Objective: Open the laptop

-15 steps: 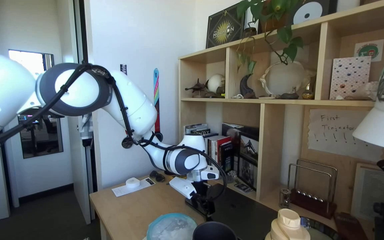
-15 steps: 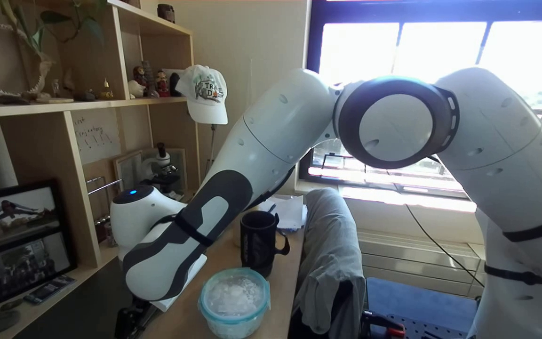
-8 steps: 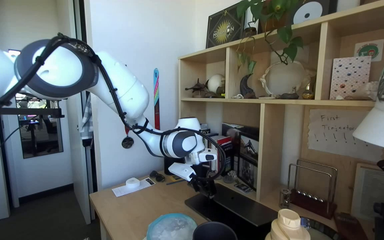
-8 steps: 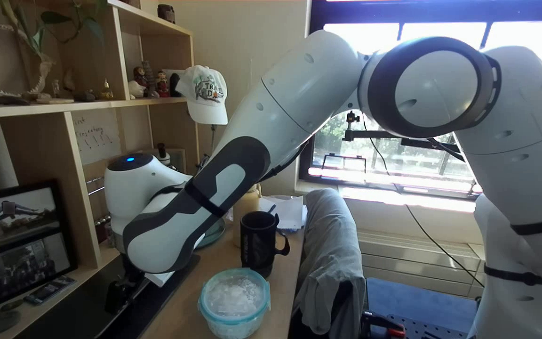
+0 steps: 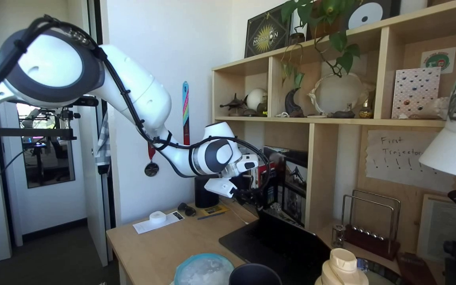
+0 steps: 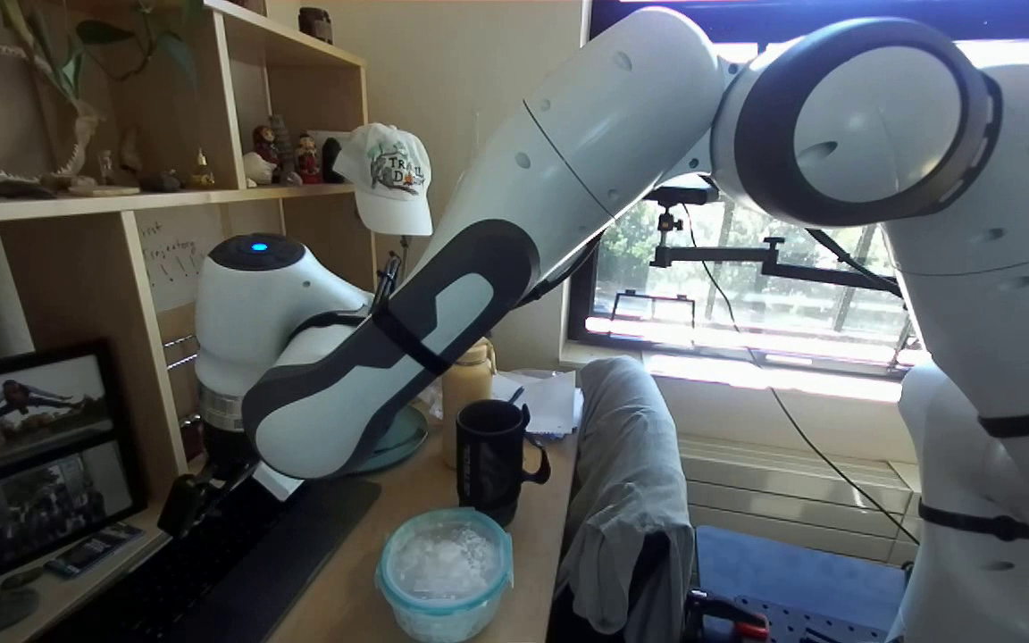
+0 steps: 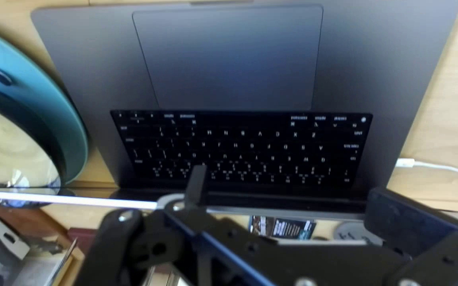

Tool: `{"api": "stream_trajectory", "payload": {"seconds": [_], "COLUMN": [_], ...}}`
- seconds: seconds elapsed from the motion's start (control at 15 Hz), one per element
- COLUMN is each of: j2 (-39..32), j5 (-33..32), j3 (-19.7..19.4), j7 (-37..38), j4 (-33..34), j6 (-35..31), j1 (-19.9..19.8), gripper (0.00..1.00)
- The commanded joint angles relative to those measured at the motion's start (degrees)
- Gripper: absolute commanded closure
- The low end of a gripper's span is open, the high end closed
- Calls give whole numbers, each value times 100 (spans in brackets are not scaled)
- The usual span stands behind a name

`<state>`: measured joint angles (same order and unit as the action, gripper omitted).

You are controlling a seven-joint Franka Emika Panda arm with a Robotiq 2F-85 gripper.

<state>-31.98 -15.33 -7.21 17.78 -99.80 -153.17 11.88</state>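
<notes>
Laptop [image 7: 235, 102], one: on the desk [image 5: 172, 237], keyboard [image 7: 241, 151] exposed, lid [image 5: 291, 230] standing up. Gripper [image 7: 288, 186], mine: fingers [image 7: 404, 217] far apart, gripping nothing, near the lid's upper edge; contact unclear. Step, I judge: last of the lifting. Next: nudge the lid back if needed, withdraw. Alongside: white cable [image 7: 437, 165], teal plate [image 7: 70, 131].

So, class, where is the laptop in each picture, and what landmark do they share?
In an exterior view: laptop low, just right of centre.
In an exterior view: laptop at bottom left.
In the wrist view: laptop across the top and middle.
Landmark in all three: the pincer.
</notes>
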Motion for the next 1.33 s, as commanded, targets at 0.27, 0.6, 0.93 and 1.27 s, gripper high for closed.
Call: {"api": "stream_trajectory", "payload": {"seconds": [0.27, 0.6, 0.93, 1.27], "j2": [-371, -602, -832, -885], "j5": [-36, 228, 529, 696], "j3": [-298, -206, -138, -181], "j7": [35, -126, -385, -534], "j4": [194, 269, 410, 516], "j6": [-1366, -1575, -1806, -1983], "j1": [82, -13, -82, -63], "gripper": [0, 0, 0, 0]}}
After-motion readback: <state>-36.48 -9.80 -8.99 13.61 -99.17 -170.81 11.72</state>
